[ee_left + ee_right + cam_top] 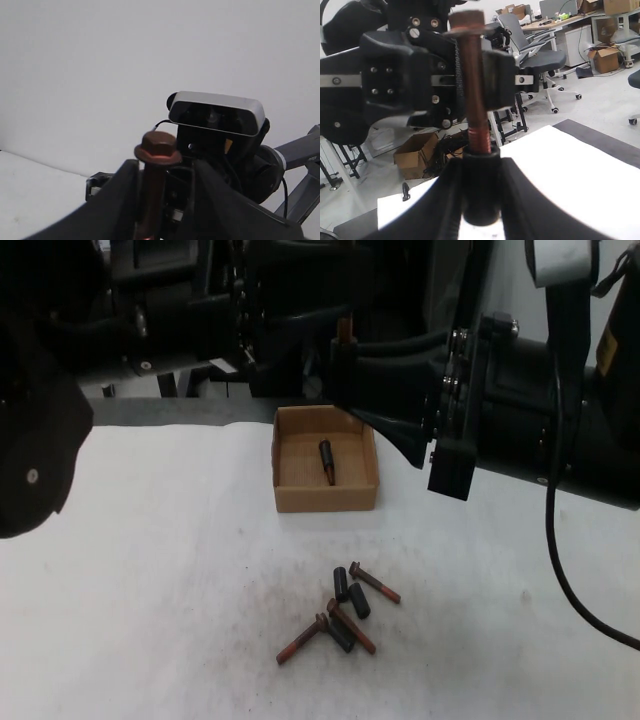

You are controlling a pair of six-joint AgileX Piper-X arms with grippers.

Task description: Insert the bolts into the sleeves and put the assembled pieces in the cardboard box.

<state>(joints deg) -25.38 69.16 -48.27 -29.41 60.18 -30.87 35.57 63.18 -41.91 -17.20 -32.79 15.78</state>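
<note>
Now left claw (164, 175) pinching bolt (157, 150); shank end inside sleeve (481, 200), pinched by right claw (481, 167).

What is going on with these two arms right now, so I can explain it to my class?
The left gripper holds a bolt, and the right gripper holds a dark sleeve. The bolt's threaded end is entering the sleeve. One assembled piece lies in the cardboard box. More bolts and sleeves lie loose on the bench.
</note>
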